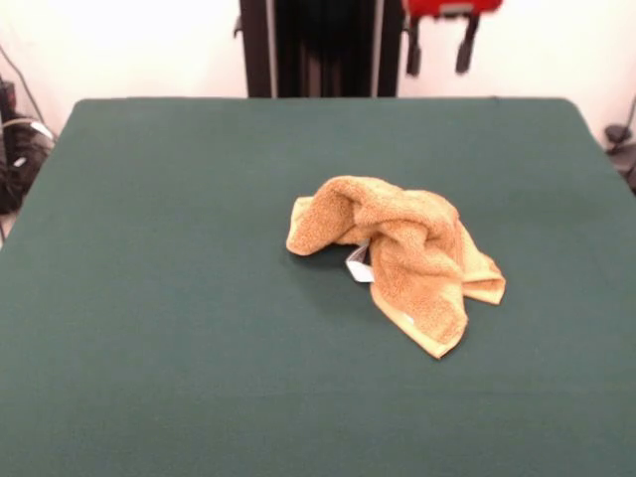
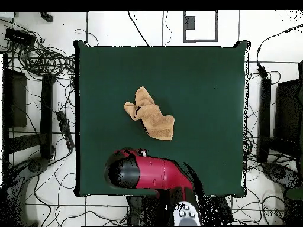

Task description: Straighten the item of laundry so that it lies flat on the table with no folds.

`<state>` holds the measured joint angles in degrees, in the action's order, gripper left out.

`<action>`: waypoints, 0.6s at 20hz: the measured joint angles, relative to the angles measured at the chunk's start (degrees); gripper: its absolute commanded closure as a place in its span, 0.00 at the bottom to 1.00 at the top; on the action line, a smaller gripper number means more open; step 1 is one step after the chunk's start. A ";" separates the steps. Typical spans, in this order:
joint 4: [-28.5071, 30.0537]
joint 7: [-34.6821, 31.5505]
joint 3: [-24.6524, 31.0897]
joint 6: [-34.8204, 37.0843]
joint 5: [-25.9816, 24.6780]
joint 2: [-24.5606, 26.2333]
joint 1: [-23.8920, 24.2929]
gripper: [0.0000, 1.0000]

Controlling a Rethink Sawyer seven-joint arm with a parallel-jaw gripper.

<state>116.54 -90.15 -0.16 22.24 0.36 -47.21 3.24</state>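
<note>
The orange-tan towel (image 1: 402, 253) lies crumpled in a heap right of the middle of the dark green table (image 1: 149, 258). Its white label (image 1: 358, 264) peeks out under a fold on its left side. A folded corner points toward the table's near edge. In the overhead view the towel (image 2: 151, 113) lies left of the table's (image 2: 207, 88) middle. My gripper (image 1: 438, 48) hangs drawn back at the top edge of the front view, above the table's far side. Its two dark fingers (image 1: 412, 52) are spread apart and hold nothing. In the overhead view the red arm (image 2: 145, 171) covers the gripper.
The black pedestal (image 1: 323, 48) stands behind the table's far edge. Cables lie on the floor at the left (image 1: 20, 149) and around the table in the overhead view (image 2: 44, 59). The arm's red and black head overhangs the table's edge nearest the robot.
</note>
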 measured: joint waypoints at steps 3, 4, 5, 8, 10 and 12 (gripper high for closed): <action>-1.81 0.00 0.07 -1.99 0.00 4.22 0.21 0.00; -2.42 0.00 0.21 -3.28 0.00 6.01 0.53 0.00; -2.78 0.00 0.36 -4.25 0.00 7.18 0.87 0.00; -4.12 0.00 1.13 -8.65 0.04 11.89 2.61 0.00; -4.65 0.00 1.28 -10.91 0.04 14.18 3.25 0.00; -4.99 0.00 1.28 -12.46 0.05 15.81 3.39 0.00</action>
<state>111.55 -90.15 1.12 9.78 0.41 -31.40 6.63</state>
